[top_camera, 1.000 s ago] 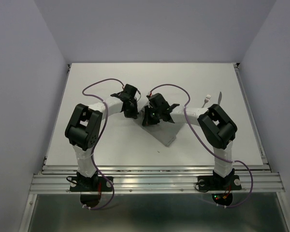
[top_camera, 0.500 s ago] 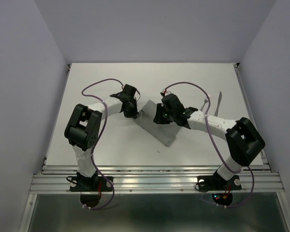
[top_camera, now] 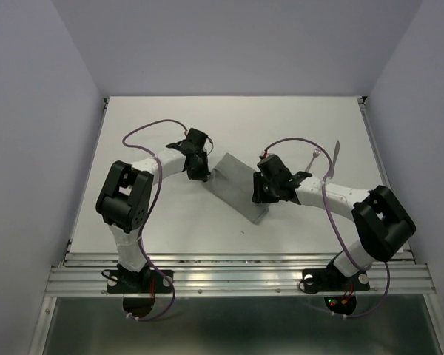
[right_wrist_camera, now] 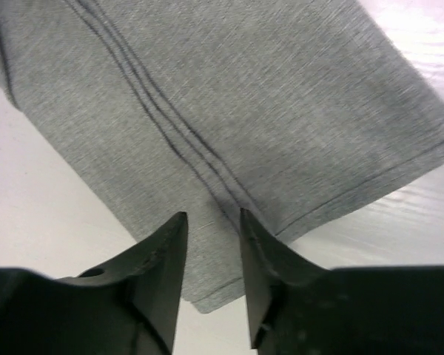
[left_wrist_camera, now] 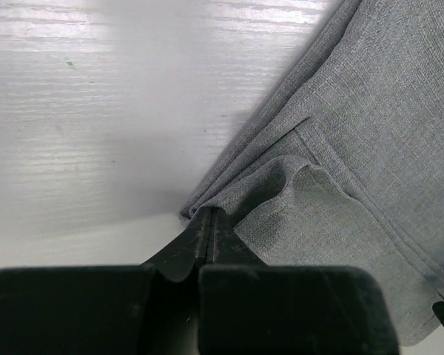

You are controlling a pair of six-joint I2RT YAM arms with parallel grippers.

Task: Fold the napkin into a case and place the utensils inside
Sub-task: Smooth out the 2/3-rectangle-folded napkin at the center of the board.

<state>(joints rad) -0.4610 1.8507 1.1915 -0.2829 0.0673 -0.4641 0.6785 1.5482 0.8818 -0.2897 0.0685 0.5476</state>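
Observation:
The grey napkin (top_camera: 235,183) lies as a folded, layered strip running diagonally in the middle of the table. My left gripper (top_camera: 200,174) is shut on the strip's far-left corner; in the left wrist view the shut gripper (left_wrist_camera: 209,216) pinches the puckered napkin (left_wrist_camera: 355,140) edge. Over the strip's near-right end my right gripper (top_camera: 260,197) stands open. In the right wrist view that gripper (right_wrist_camera: 212,217) holds nothing, and the napkin (right_wrist_camera: 244,89) lies flat below with its seams showing. The fork (top_camera: 316,154) and knife (top_camera: 335,153) lie at the back right, apart from the cloth.
White table (top_camera: 148,222) with a raised metal rail along the near edge (top_camera: 229,270). Grey walls close in on the left, right and back. Purple cables loop above both arms.
My right gripper drew back toward the near right and is now opening. The cloth now lies flat. The left gripper kept its hold.

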